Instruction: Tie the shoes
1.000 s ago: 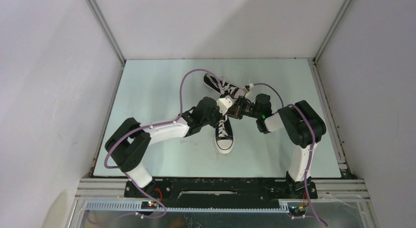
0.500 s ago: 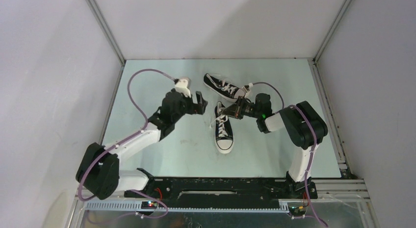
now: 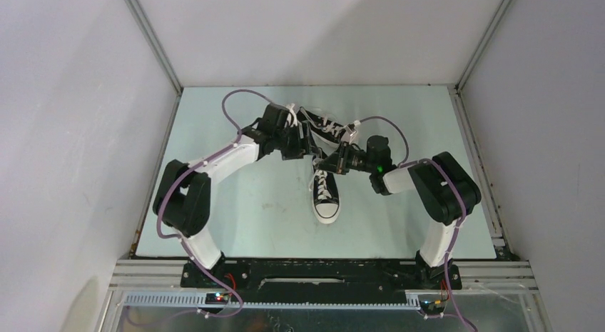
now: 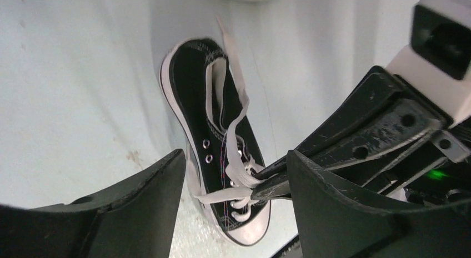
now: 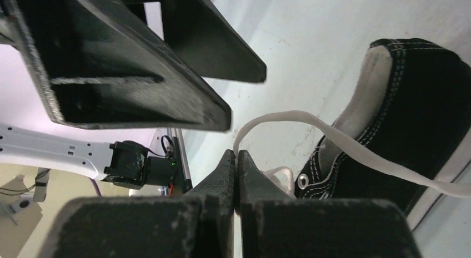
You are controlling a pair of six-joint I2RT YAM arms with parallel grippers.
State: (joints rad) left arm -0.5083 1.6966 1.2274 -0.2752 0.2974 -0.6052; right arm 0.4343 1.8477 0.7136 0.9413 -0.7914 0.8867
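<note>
Since the frame half a second earlier, the left arm has swung in from the left part of the table (image 3: 214,203) toward the centre. Its wrist is now just left of the far shoe (image 3: 332,126), and the left gripper (image 3: 308,141) sits just beside the right gripper (image 3: 322,158). The right arm has shifted slightly; both shoes show no change of position.

Left gripper: the jaws stand apart. In the left wrist view nothing is clamped between the two black fingers (image 4: 139,208). The near shoe and the tips of the right gripper are seen through the gap.

Right gripper: the jaws are pressed together on a white lace (image 5: 344,144). The lace is pinched at the very tips, arcs upward from them, then runs down to the right across the black canvas collar of a shoe. That view alone does not show which shoe it is.

Near shoe (image 3: 326,196): it lies flat on the table at the centre, with its white toe cap toward the arm bases and its heel under the two grippers. Its laces are loose, and one strand leads up to the right gripper's tips.

Far shoe: it lies flat and at an angle behind the near shoe. It is partly covered by the left gripper, and its laces are visible but untied.
</note>
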